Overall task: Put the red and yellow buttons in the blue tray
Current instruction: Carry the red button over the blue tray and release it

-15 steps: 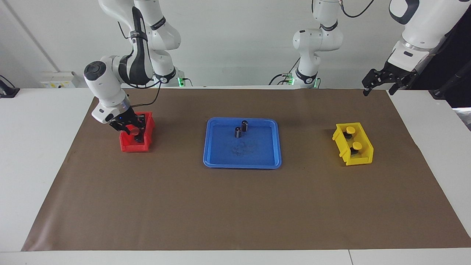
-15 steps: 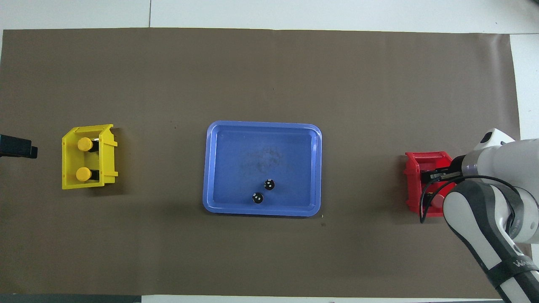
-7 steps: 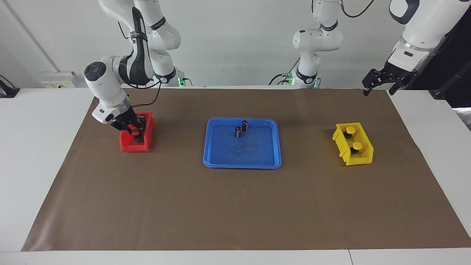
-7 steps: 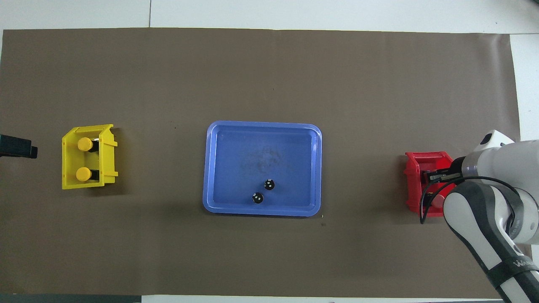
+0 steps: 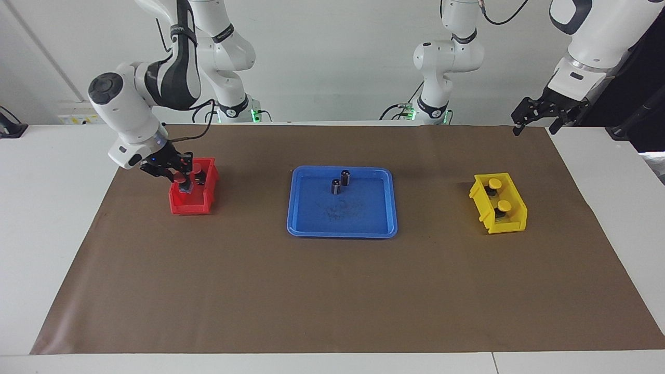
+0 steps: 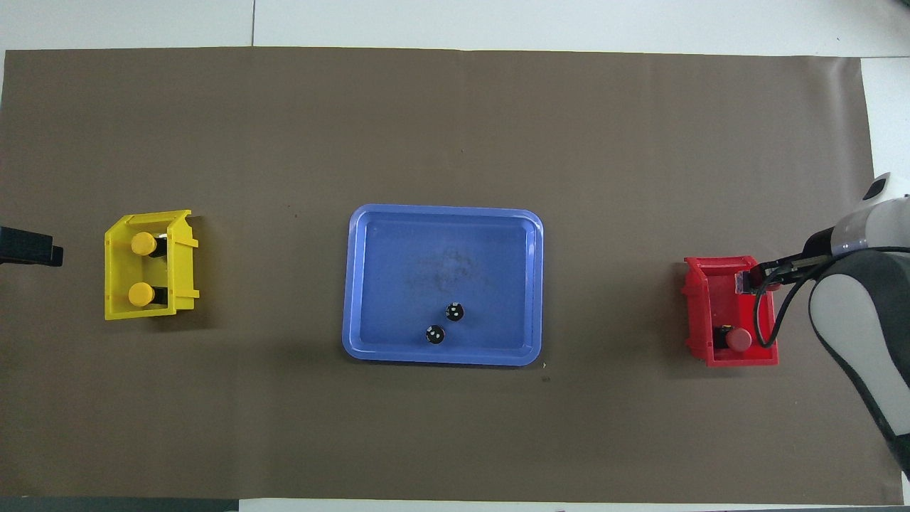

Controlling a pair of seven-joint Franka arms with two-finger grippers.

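Note:
My right gripper [image 5: 183, 179] hangs just over the red bin [image 5: 189, 209], shut on a red button [image 5: 181, 177] with its dark body hanging below. In the overhead view this gripper [image 6: 748, 281] is over the bin's [image 6: 700, 313] end farther from the robots. A second red button [image 6: 738, 339] lies in the bin's nearer end. Two yellow buttons [image 5: 494, 183] [image 5: 504, 204] stand in the yellow bin [image 5: 511, 224]; they also show from overhead [image 6: 143, 244] [image 6: 141, 293]. The blue tray [image 5: 343, 229] [image 6: 441, 227] lies mid-table. My left gripper [image 5: 535, 124] waits open, raised at the left arm's end.
Two dark capless cylinders [image 5: 345, 177] [image 5: 336, 186] stand in the blue tray near its rim closest to the robots; they also show from overhead [image 6: 455, 311] [image 6: 435, 334]. A brown mat [image 5: 332, 291] covers the table. The left gripper's tip [image 6: 27, 247] shows beside the yellow bin [image 6: 181, 270].
My right gripper has risen out of the red bin with a red button and drawn back toward the table's end. The second red button now shows in the bin. The left arm has not moved.

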